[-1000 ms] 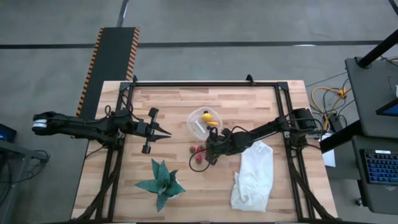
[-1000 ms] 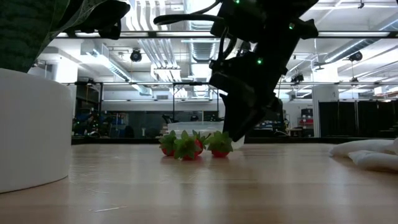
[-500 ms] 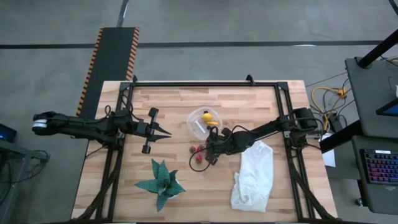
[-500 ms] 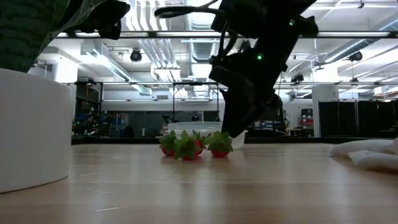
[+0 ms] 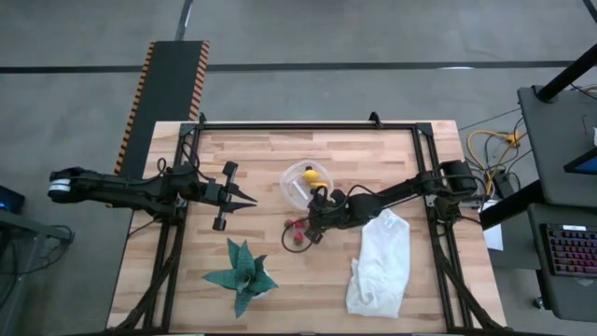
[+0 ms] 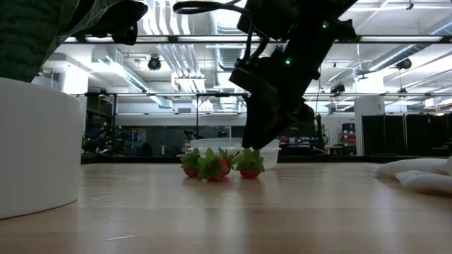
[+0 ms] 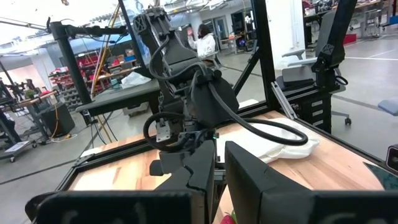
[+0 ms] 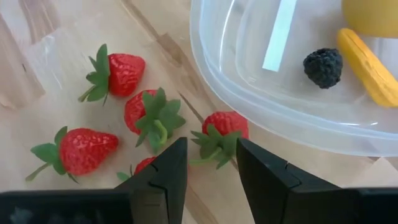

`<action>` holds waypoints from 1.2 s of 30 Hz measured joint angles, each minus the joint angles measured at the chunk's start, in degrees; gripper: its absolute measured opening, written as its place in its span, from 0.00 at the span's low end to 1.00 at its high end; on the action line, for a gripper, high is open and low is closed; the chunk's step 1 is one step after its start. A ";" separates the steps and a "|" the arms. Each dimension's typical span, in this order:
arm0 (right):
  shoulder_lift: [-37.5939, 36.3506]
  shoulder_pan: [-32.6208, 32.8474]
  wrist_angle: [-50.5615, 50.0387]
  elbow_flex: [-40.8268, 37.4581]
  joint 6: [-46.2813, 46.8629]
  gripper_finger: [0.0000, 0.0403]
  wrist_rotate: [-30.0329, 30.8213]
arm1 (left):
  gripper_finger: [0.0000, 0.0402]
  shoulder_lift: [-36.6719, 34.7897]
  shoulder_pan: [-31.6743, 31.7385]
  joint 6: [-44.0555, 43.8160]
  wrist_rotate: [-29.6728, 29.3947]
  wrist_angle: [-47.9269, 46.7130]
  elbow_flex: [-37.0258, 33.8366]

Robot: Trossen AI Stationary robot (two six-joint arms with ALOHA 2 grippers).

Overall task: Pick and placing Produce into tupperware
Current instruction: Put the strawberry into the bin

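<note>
Several red strawberries (image 8: 146,109) with green caps lie on the wooden table beside the clear tupperware (image 8: 249,93). The tub holds a dark berry (image 8: 323,67), an orange-yellow piece (image 8: 367,65) and a yellow lemon-like piece (image 8: 373,12). My right gripper (image 8: 211,168) slants down, open, just above the strawberry nearest the tub (image 8: 225,127). Its fingertips stand on either side of that berry's leafy cap. In the low view the right gripper (image 6: 253,144) hangs just over the berries (image 6: 215,166). My left gripper (image 5: 250,198) waits shut at the table's left, level and clear of everything.
A green spiky plant shape (image 5: 241,275) stands near the front left. A white cloth bag (image 5: 381,266) lies at the front right, beside my right arm. Bare wood lies between my left gripper and the tub (image 5: 306,182). A person (image 7: 202,40) shows far off in the room.
</note>
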 joint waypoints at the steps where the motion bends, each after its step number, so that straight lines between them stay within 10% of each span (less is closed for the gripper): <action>1: 0.00 0.00 -0.01 -0.02 0.30 0.32 -0.02 | 0.06 -0.01 0.00 0.00 -0.01 0.00 0.00; 36: 0.04 0.04 1.51 -1.35 4.68 0.33 -1.72 | 0.06 -0.01 -0.02 0.02 0.00 0.00 0.00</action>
